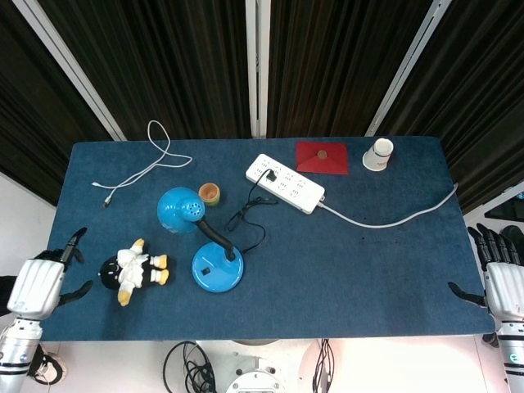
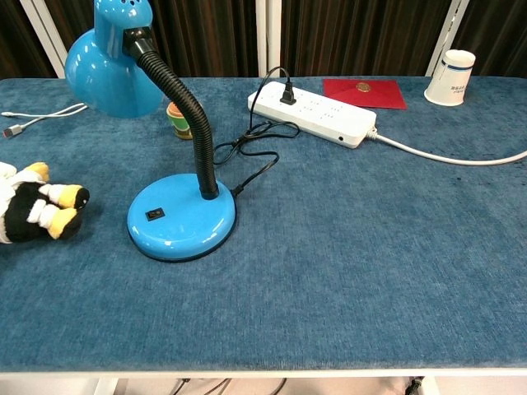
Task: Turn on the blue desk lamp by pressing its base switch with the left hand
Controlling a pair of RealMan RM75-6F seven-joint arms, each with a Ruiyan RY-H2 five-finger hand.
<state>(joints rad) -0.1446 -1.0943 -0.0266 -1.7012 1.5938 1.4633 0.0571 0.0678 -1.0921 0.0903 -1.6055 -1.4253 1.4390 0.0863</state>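
The blue table (image 1: 368,262) carries a lamp (image 1: 217,268), plush toy (image 1: 131,270), power strip (image 1: 285,182), cup (image 1: 378,153).

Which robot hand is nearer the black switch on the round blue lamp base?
Left. The left robot hand sits at the table's left edge, beyond the plush toy from the black switch. The right robot hand is off the far right edge, much further away.

One lamp (image 1: 201,237), two hands (image 1: 37,286) (image 1: 506,291)
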